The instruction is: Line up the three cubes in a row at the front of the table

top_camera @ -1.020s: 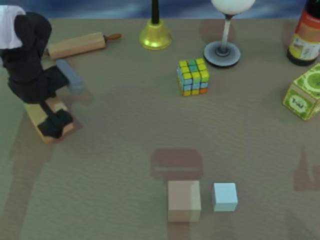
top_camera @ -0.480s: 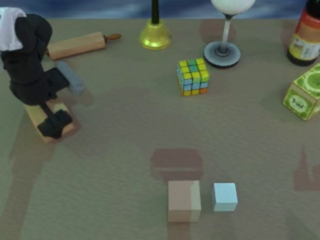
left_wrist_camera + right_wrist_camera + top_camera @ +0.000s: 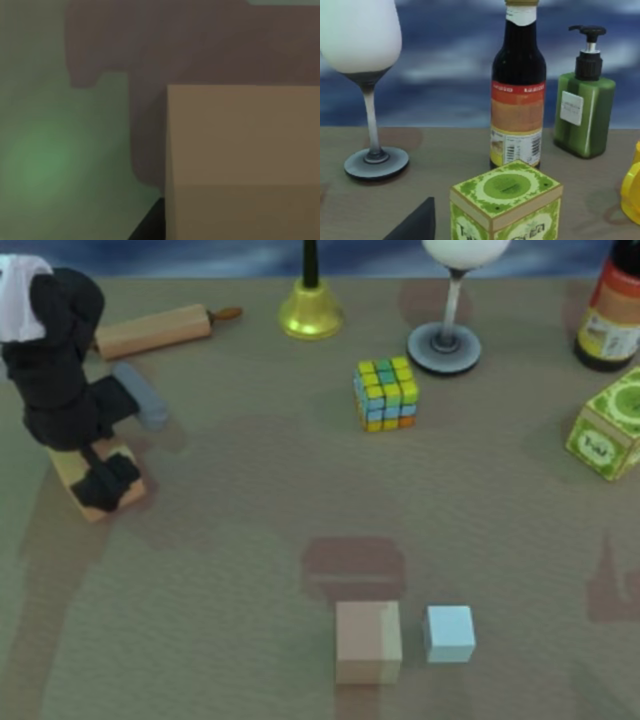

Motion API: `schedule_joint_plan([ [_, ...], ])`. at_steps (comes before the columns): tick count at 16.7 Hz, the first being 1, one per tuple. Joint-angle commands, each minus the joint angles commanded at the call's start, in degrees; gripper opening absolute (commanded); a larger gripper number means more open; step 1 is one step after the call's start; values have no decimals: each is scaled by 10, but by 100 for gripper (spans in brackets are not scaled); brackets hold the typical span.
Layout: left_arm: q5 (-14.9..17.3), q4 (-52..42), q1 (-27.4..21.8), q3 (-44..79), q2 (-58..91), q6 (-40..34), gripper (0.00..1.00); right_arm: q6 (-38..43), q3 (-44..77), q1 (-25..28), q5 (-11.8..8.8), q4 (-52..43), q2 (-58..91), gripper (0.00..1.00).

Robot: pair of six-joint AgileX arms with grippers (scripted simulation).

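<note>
My left gripper [image 3: 105, 485] is at the table's left side, shut on the yellowish-tan cube [image 3: 75, 468], which pokes out on both sides of it. The lower right of the left wrist view is filled by that cube [image 3: 240, 160], with one dark fingertip [image 3: 150, 225] against its side. The beige cube [image 3: 368, 642] and the small pale blue cube [image 3: 450, 633] stand side by side near the front edge, a small gap between them. My right arm is outside the top view; only a dark edge of its gripper [image 3: 422, 222] shows in the right wrist view.
Along the back stand a rolling pin [image 3: 155, 330], a brass bell [image 3: 310, 308], a wine glass [image 3: 445, 340] and a sauce bottle [image 3: 610, 315]. A puzzle cube [image 3: 386, 393] sits mid-table, a green printed box [image 3: 610, 425] at the right, a grey-blue bar [image 3: 140, 395] by my left arm.
My left gripper and the yellowish-tan cube have shifted slightly up and to the left together. The other two cubes have not moved.
</note>
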Motion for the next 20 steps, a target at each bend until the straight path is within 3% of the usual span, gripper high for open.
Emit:
schedule_joint_plan([
  [2,0,0,0,0,0,0,0,0,0,0,0,0,0,100],
  [11,2,-6,0,2,-6,-1,0,0,0,0,0,0,0,100],
  [20,2,-142,11,92,-51,-2,0,0,0,0,0,0,0,100],
])
